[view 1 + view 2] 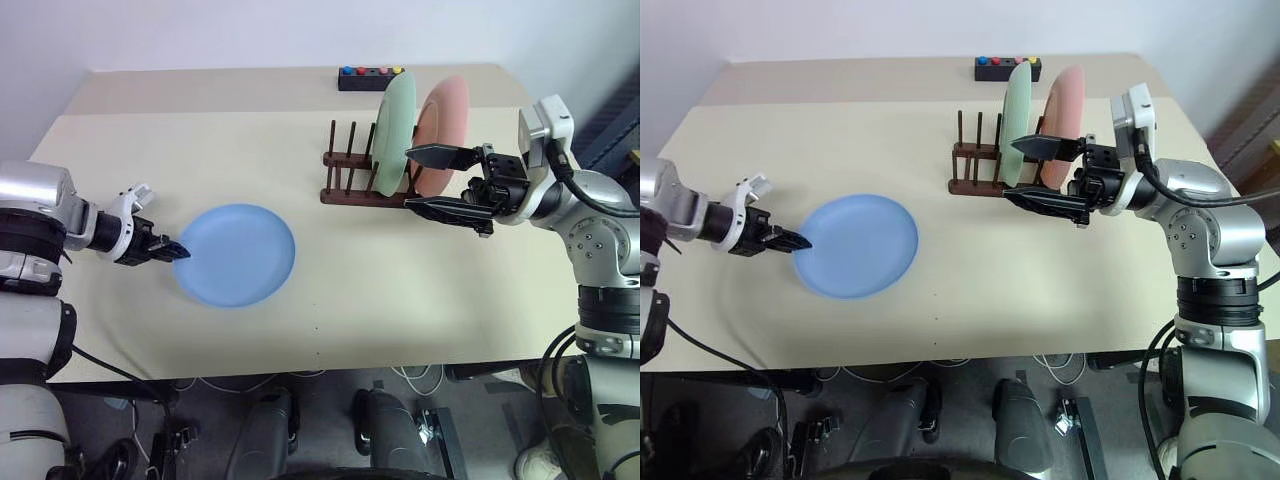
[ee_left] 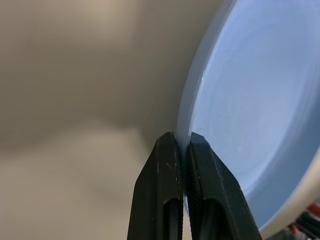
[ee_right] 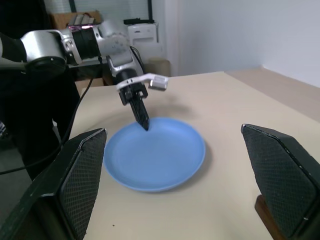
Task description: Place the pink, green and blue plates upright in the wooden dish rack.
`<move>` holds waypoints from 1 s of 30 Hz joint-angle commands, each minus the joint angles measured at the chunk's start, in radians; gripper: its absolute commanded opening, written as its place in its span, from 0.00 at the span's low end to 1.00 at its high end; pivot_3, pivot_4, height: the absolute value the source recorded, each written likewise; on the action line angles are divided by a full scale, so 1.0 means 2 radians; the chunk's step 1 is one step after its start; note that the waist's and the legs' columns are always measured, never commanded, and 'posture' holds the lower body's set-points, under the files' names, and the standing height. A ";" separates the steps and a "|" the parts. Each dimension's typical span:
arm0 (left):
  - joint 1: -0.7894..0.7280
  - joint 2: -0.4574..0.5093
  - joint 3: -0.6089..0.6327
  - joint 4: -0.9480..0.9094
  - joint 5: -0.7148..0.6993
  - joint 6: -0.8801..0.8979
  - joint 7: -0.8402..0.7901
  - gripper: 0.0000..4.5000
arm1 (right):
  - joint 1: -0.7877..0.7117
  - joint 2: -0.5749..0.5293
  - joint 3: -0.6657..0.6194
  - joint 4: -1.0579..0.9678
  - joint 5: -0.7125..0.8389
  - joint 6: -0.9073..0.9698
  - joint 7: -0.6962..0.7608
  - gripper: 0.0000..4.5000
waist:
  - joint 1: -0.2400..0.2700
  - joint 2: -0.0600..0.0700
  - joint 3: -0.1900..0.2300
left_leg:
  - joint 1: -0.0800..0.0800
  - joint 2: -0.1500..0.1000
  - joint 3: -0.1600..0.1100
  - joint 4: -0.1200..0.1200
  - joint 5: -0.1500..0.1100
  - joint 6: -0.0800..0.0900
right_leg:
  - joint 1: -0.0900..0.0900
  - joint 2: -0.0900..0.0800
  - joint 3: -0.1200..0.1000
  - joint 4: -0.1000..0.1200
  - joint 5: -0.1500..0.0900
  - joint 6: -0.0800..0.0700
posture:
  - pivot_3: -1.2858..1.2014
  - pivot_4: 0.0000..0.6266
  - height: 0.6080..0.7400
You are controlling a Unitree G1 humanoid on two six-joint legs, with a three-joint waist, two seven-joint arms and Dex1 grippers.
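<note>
The left pincer (image 1: 178, 251) points forward and down toward the right, its two black fingers (image 2: 170, 190) pressed nearly together, pinching the near-left rim of the blue plate (image 1: 240, 254). The right arm reaches in from the right, its pincer (image 1: 432, 180) held level, pointing left, fingers spread wide apart and gripping nothing.

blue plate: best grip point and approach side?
The rim nearest the left gripper, approached low from the robot's left. The blue plate lies flat on the table, so only its thin raised edge fits between two fingers; the left wrist view shows the left fingers shut on that edge. The right gripper stands open by the rack, away from the plate.
</note>
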 commanded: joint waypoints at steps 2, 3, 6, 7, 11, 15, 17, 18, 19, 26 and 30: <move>0.109 -0.008 0.155 -0.157 -0.052 0.000 0.032 0.00 | 0.005 -0.012 0.016 -0.027 -0.031 -0.023 -0.008 0.98 | -0.003 0.000 0.000 | 0.000 0.000 0.000 0.000 0.000 0.000 | 0.000 0.000 0.000 0.000 0.000 0.000 | 0.52 0.24 0.96; 0.160 -0.028 0.212 -0.219 -0.065 -0.037 0.044 0.00 | 0.004 -0.010 0.028 -0.037 -0.050 -0.034 -0.020 0.98 | -0.005 0.001 0.000 | 0.000 0.000 0.000 0.000 0.000 0.000 | 0.000 0.000 0.001 0.000 0.000 0.000 | 0.52 0.24 0.96; 0.240 -0.102 0.354 -0.335 -0.107 -0.070 0.090 0.00 | -0.007 0.004 0.049 -0.065 -0.095 -0.071 -0.057 0.98 | -0.001 0.000 0.000 | 0.000 0.000 0.000 0.000 0.001 -0.003 | -0.002 -0.001 0.002 0.000 0.000 -0.001 | 0.52 0.24 0.96; 0.239 -0.135 0.397 -0.349 -0.117 -0.058 0.123 0.00 | -0.014 0.010 0.056 -0.075 -0.107 -0.087 -0.067 0.98 | 0.000 0.000 0.000 | -0.001 0.000 0.000 0.000 0.002 -0.003 | -0.002 -0.001 0.002 0.000 0.000 -0.001 | 0.52 0.24 0.96; 0.230 -0.253 0.490 -0.415 -0.142 -0.092 0.238 0.00 | -0.044 0.023 0.076 -0.098 -0.139 -0.145 -0.073 0.98 | 0.009 0.000 0.000 | -0.001 0.000 -0.002 0.001 0.001 -0.003 | -0.001 0.000 0.000 0.000 0.001 -0.001 | 0.52 0.24 0.96; 0.219 -0.339 0.532 -0.452 -0.179 -0.137 0.318 0.00 | -0.089 0.036 0.091 -0.067 -0.182 -0.238 -0.071 0.98 | 0.013 -0.002 -0.001 | -0.001 -0.001 -0.002 0.001 0.003 -0.005 | -0.001 0.000 0.000 0.000 0.002 -0.001 | 0.52 0.24 0.96; 0.213 -0.369 0.546 -0.455 -0.203 -0.164 0.350 0.00 | -0.107 0.048 0.101 -0.049 -0.222 -0.315 -0.084 0.98 | 0.012 -0.002 -0.002 | -0.001 -0.001 -0.002 0.001 0.003 -0.005 | -0.001 0.000 0.000 0.000 0.002 0.000 | 0.52 0.24 0.96; 0.206 -0.393 0.557 -0.454 -0.219 -0.183 0.377 0.00 | -0.117 0.053 0.113 -0.035 -0.265 -0.384 -0.099 0.98 | 0.012 -0.002 -0.002 | -0.001 -0.001 -0.002 0.001 0.003 -0.005 | -0.001 0.000 0.000 0.000 0.002 0.000 | 0.52 0.24 0.96; 0.203 -0.407 0.563 -0.452 -0.231 -0.198 0.396 0.00 | -0.122 0.056 0.121 -0.024 -0.294 -0.433 -0.110 0.98 | 0.012 -0.002 -0.002 | -0.001 -0.001 -0.002 0.001 0.003 -0.005 | -0.001 0.000 0.000 0.000 0.002 0.000 | 0.52 0.24 0.96; 0.158 -0.496 0.508 -0.456 -0.255 -0.348 0.468 0.00 | -0.086 0.090 0.175 0.026 -0.583 -0.608 -0.327 0.98 | 0.013 -0.005 -0.003 | -0.001 -0.001 -0.002 0.001 0.003 -0.006 | -0.001 0.000 0.000 -0.001 0.002 0.000 | 0.52 0.24 0.96; 0.179 -0.513 0.473 -0.478 -0.283 -0.376 0.491 0.00 | -0.067 0.112 0.186 0.036 -0.670 -0.569 -0.413 0.98 | 0.010 -0.004 -0.003 | -0.001 -0.001 -0.002 0.001 0.003 -0.006 | -0.001 0.001 0.000 0.000 0.002 -0.001 | 0.52 0.24 0.96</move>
